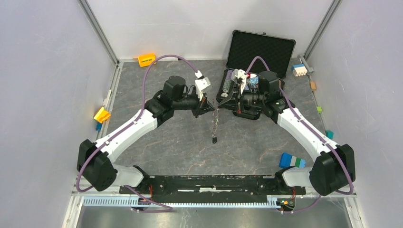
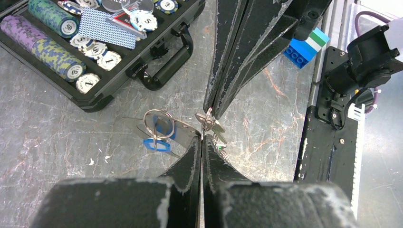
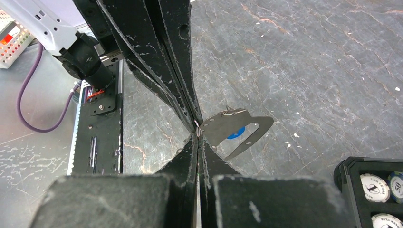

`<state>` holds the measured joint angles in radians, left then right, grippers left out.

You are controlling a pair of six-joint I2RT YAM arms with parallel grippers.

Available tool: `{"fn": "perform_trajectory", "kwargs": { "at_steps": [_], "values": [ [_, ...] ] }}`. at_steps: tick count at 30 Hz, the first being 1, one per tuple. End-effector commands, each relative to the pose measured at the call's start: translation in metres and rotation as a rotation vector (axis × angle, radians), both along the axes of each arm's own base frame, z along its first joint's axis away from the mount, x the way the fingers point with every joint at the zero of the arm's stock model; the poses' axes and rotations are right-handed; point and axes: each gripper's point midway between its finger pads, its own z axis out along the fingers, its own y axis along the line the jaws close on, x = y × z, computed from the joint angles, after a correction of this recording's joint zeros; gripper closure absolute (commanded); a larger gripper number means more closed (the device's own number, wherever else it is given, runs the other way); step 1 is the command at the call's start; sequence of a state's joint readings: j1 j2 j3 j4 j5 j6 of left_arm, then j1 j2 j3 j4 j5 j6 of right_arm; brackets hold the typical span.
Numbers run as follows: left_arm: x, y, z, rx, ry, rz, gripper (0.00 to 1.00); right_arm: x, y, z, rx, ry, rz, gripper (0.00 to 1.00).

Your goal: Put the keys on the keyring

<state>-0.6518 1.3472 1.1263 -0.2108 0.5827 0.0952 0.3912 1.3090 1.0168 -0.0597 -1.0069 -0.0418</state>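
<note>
Grey marbled bench fills the overhead view, with an open poker chip case (image 1: 261, 47) at its far side. Just off the case's near left corner the left tool (image 1: 207, 108) and the right tool (image 1: 222, 99) meet tip to tip above the bench. A thin chain (image 1: 216, 124) hangs from their meeting point, away from the case, and ends in a dark fob (image 1: 215, 140). I cannot tell whether the fob touches the bench.

From the left wrist, the case sits up and to the left, and the keyring (image 2: 186, 129) is held on the open side of it, clear of its handle. It is a flat silver oval loop, and a round split ring (image 2: 159, 122) and a blue tag (image 2: 157, 145) are at its end nearer the case. The left tool is clenched, and its tips seem to pinch the loop's other end. The right tool comes in from above, also clenched, with its tips on a small wire split ring just beside that same end. The small ring looks not yet threaded onto the loop, so I judge that the main step is still left to do.

From the right wrist, the case shows only at the lower right corner. The loop sticks out from the joined tips towards the case. Both tools are pressed shut against its near end, and the small ring is hidden between them.
</note>
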Motion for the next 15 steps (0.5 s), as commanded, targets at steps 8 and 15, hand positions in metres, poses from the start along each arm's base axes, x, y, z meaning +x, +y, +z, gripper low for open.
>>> {"fn": "perform_trajectory", "kwargs": {
  "at_steps": [8, 15],
  "values": [
    [-0.0084, -0.0025, 0.028, -0.067, -0.067, -0.039, 0.98, 0.0038, 0.0058, -0.0032, -0.007, -0.017, -0.007, 1.0],
    [-0.0112, -0.0021, 0.0281, -0.069, -0.07, -0.05, 0.98, 0.0065, 0.0039, -0.0044, -0.021, -0.029, -0.024, 1.0]
  ]
}}
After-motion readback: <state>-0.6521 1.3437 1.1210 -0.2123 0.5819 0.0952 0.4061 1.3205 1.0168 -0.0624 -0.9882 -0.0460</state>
